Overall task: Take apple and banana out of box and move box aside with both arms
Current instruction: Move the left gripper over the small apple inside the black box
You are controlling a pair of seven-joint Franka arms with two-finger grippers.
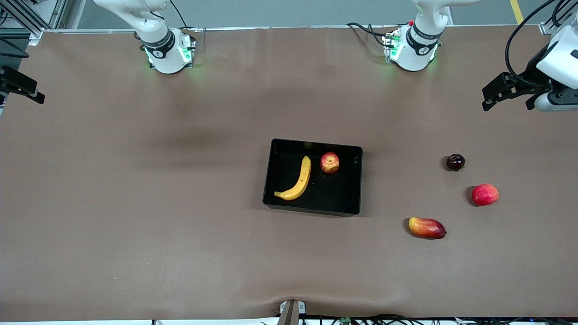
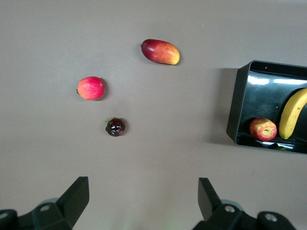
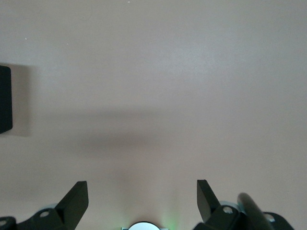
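Observation:
The black tray (image 1: 312, 208) lies mid-table. In it lie the yellow banana (image 1: 297, 180) and the streaked red apple (image 1: 329, 162), side by side and apart. The left wrist view shows the tray (image 2: 240, 105), the apple (image 2: 263, 129) and the banana (image 2: 292, 114). My left gripper (image 1: 505, 101) (image 2: 144, 191) is open and empty, held high over the table at the left arm's end. My right gripper (image 1: 22, 90) (image 3: 143, 191) is open and empty, high over bare table at the right arm's end. A tray corner (image 3: 4, 98) shows in the right wrist view.
Three loose fruits lie on the table toward the left arm's end: a dark round fruit (image 1: 455, 161) (image 2: 115, 127), a plain red round fruit (image 1: 485, 194) (image 2: 91, 88), and an oblong red-and-yellow fruit (image 1: 426, 227) (image 2: 160, 51). Brown cloth (image 1: 135, 203) covers the table.

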